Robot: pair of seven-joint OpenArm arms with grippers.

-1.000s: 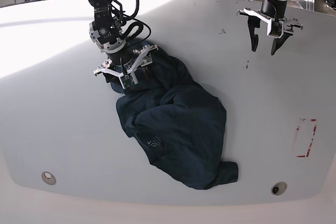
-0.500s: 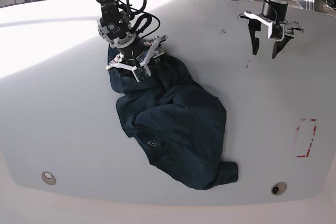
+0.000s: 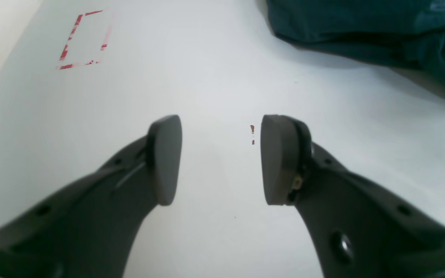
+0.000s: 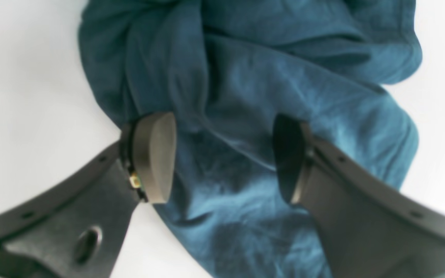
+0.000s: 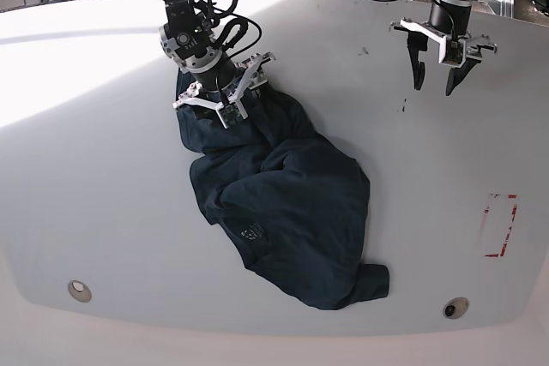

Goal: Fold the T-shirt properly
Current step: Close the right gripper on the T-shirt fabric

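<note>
T-shirt: crumpled, long axis diagonal across table.
Right end effector: jaws apart, empty, directly above T-shirt's far end; nearer arm.
Left end effector: jaws apart, empty, well clear of T-shirt.

T-shirt label — print unreadable
</note>
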